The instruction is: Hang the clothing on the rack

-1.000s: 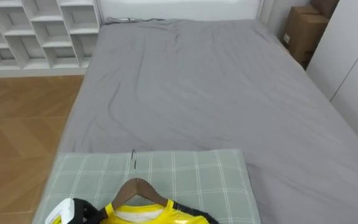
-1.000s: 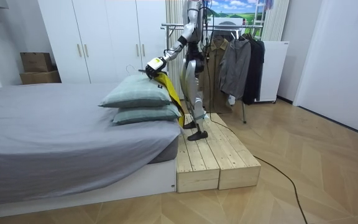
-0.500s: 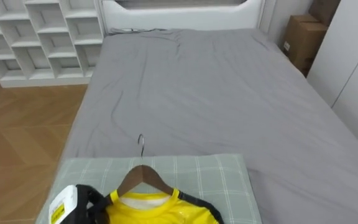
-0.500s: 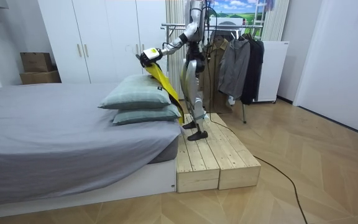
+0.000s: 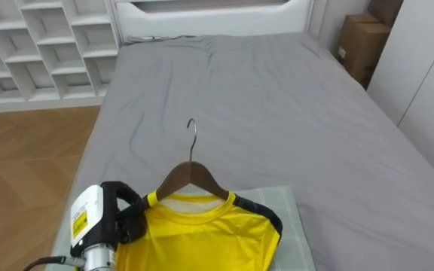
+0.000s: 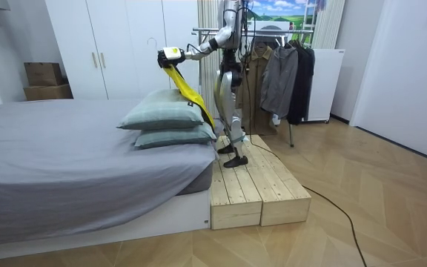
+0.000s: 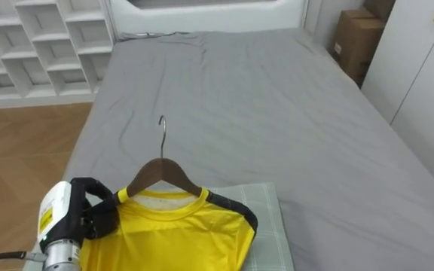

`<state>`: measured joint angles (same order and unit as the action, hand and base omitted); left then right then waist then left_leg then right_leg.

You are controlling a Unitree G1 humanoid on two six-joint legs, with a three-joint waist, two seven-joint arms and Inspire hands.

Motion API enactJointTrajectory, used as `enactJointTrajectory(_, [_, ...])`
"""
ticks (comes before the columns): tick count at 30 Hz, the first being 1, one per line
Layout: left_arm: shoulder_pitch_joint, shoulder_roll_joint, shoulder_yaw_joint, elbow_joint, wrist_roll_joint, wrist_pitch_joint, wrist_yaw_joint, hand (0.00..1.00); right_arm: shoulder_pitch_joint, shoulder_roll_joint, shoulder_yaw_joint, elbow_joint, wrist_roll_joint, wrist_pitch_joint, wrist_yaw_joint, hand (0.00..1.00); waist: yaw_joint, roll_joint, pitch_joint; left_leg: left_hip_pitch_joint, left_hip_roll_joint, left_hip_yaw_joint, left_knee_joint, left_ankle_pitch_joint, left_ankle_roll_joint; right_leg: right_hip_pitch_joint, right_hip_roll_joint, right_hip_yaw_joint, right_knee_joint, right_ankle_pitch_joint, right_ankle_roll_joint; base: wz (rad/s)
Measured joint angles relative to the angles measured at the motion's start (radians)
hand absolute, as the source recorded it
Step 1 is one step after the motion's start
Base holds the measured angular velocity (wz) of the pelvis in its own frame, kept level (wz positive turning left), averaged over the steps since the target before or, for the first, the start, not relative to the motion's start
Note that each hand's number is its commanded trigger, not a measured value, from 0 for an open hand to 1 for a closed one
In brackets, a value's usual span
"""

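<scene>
While your left hand (image 5: 126, 222) curls round the left shoulder of the wooden hanger (image 5: 191, 177), the yellow shirt (image 5: 202, 241) hangs over the near pillow (image 5: 288, 222). The cloth looks light and limp, so steer by the stiff hanger.

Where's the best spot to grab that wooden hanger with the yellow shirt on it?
Probably a shoulder end, from the side, as the left hand grips the wooden hanger now: that leaves the upright metal hook free for a rail and the yellow shirt hanging flat.

one yellow shirt (image 5: 202, 241), one wooden hanger (image 5: 192, 177), two pillows (image 6: 161, 111), one bed (image 5: 262, 98).
</scene>
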<state>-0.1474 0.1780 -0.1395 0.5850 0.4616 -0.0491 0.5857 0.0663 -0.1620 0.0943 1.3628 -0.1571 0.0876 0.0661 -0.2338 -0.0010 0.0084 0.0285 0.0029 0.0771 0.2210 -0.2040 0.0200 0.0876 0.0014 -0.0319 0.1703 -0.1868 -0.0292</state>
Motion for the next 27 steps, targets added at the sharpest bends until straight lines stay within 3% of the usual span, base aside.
enactJointTrajectory(5, [0.0,0.011,0.0,-0.042,0.0,-0.01,0.006,1.0,-0.002,-0.001,0.0,0.001,0.0,-0.001,0.0,0.0,-0.007,-0.002,-0.0007,0.001,0.0,-0.006,0.001,0.0,0.0,0.003,0.0,-0.002,0.0,0.0,0.0,0.01])
enactJointTrajectory(9, [0.0,0.033,-0.001,-0.084,0.0,-0.045,0.041,1.0,-0.002,-0.003,0.0,0.0,0.001,-0.003,0.0,0.0,-0.007,-0.003,-0.0002,0.001,0.0,-0.006,0.002,0.0,0.0,0.004,0.0,-0.002,0.0,0.001,-0.001,0.0])
enactJointTrajectory(27, [-0.013,0.055,-0.002,-0.136,0.0,-0.048,0.133,1.0,-0.013,-0.014,0.001,0.0,0.035,-0.003,-0.026,0.0,-0.006,0.003,-0.0004,-0.017,0.0,-0.006,0.02,0.0,0.0,-0.002,0.0,-0.014,0.0,0.001,-0.001,0.01])
